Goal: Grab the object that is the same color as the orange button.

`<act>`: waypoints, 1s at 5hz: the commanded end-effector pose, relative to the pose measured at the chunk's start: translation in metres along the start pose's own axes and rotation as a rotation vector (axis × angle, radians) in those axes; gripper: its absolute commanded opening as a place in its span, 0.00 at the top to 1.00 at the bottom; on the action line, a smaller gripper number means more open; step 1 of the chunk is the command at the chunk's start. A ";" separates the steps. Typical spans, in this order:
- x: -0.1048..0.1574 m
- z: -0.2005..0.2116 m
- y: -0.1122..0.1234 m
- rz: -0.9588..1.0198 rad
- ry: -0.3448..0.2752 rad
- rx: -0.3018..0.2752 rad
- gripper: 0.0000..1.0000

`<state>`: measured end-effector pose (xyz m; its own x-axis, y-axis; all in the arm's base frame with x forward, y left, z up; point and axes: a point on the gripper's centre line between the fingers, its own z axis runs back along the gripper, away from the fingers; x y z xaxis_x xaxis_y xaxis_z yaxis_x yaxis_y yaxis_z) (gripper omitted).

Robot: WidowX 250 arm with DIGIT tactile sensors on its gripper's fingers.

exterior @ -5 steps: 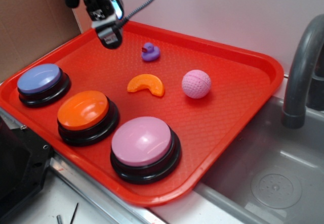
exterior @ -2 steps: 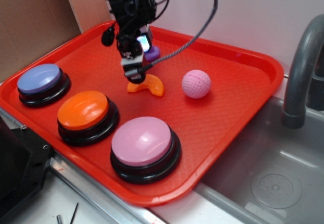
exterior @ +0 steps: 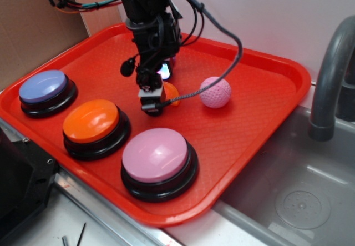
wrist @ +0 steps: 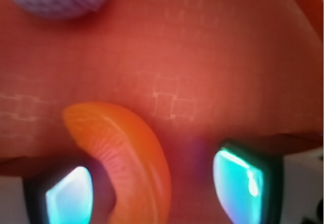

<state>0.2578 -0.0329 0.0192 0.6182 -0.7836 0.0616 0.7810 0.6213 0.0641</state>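
Best to shift slightly toward the left pad, centring wide-open jaws of gripper about orange segment, then close.

Small glossy orange crescent-shaped plastic piece lies flat mid-tray; large orange-domed round push button on black base sits upright near the front-left.
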 end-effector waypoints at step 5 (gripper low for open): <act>0.006 -0.001 0.005 0.017 0.021 0.027 1.00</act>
<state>0.2670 -0.0339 0.0173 0.6228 -0.7816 0.0334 0.7779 0.6233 0.0799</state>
